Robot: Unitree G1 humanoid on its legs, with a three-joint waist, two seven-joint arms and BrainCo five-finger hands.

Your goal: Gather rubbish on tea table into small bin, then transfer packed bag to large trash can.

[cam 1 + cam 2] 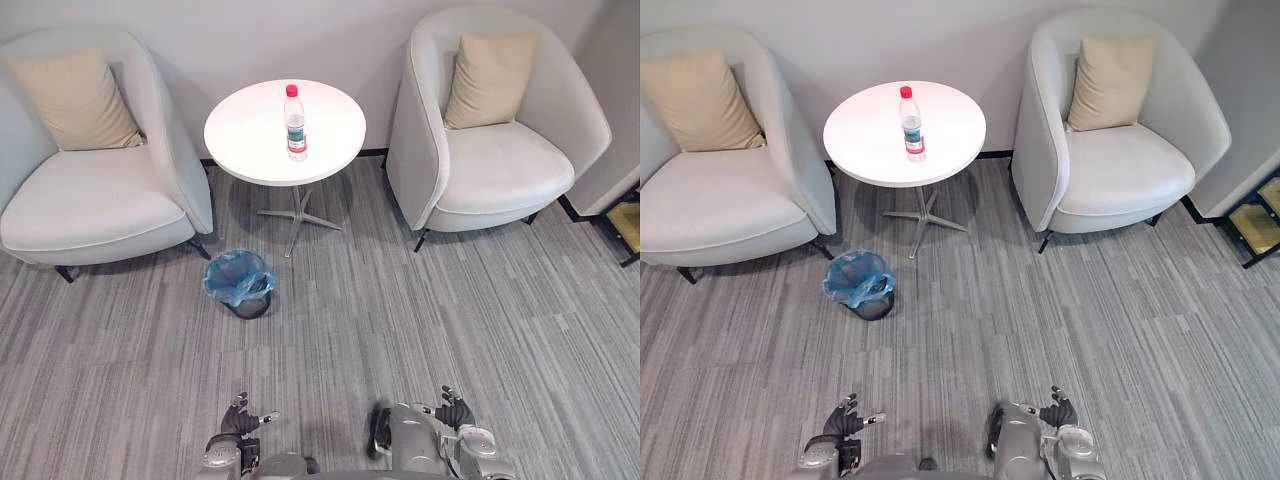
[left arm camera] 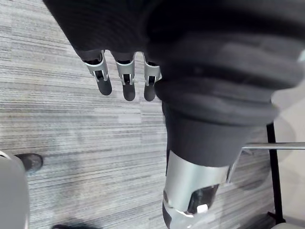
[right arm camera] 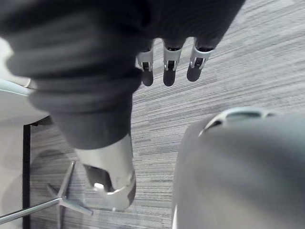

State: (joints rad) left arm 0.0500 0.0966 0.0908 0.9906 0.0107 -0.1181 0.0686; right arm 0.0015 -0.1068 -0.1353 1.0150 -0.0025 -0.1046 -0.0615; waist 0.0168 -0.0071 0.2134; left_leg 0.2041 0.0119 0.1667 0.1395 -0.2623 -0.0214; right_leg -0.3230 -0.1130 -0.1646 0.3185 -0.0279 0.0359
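round white table (image 1: 245, 135) against the wall, between two pale armchairs; left armchair (image 1: 90, 200) and right armchair (image 1: 500, 170) each with a beige cushion (image 1: 75, 100) propped on the backrest; clear plastic bottle (image 1: 295, 123) with red cap and a label stands upright on the table, roughly mid-top, touching nothing else; small dark bin (image 1: 240, 285) lined with a blue bag (image 1: 232, 270) sits on the grey striped carpet floor (image 1: 400, 320), in front of the table, just left of its metal star foot (image 1: 297, 215) and near the front corner of the left armchair; bag rim crumpled over the bin edge, inside too dark to tell what it holds; dark-framed rack (image 1: 625, 220) at the far right edge beside the right armchair; left hand (image 1: 240, 420) low at the bottom edge, well apart from bin and table, its fingers (image 2: 104, 78) straight and hanging over bare carpet in its wrist view, holding nothing; right hand (image 1: 455, 410) low at the bottom edge on the other side, its fingers (image 3: 167, 67) likewise straight and loose, nothing in it
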